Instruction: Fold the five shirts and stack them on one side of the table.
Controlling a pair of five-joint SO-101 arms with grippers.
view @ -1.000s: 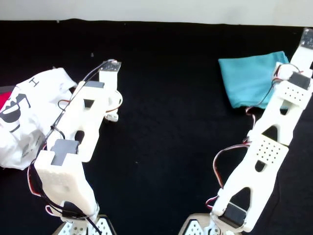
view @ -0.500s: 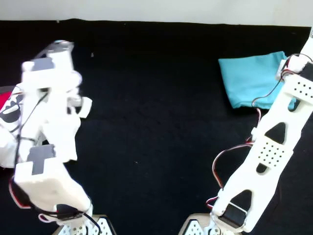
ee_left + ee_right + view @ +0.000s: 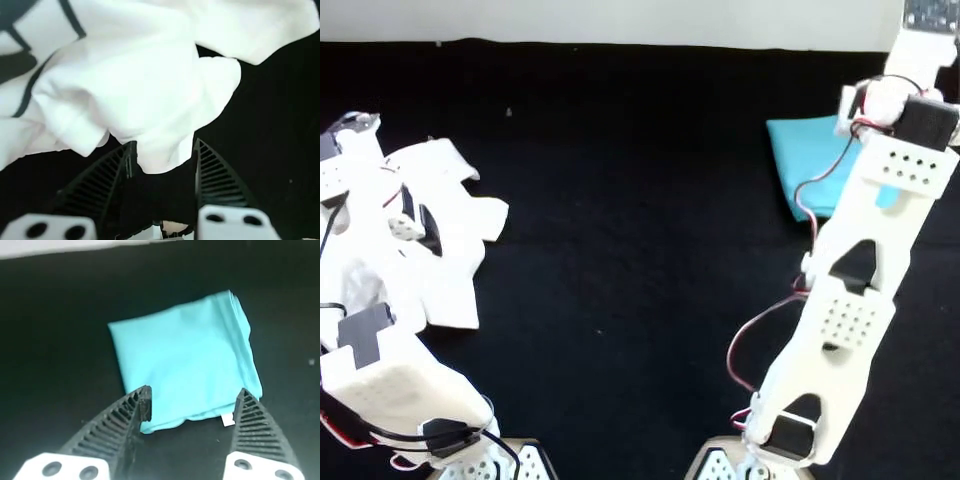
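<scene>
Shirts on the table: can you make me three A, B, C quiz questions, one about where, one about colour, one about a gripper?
1. Where is the white shirt? A) left side of the table B) middle C) right side
2. What colour is the folded shirt? A) red B) teal C) yellow
3. The right gripper is A) open B) shut on a shirt C) shut on nothing

Answers: 1 A, it lies crumpled at the left edge. 2 B, it is a teal square at far right. 3 A, its jaws stand apart above the folded shirt.

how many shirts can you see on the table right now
2: a folded teal shirt far right, a crumpled white shirt at the left. Others may lie hidden beneath it.
</scene>
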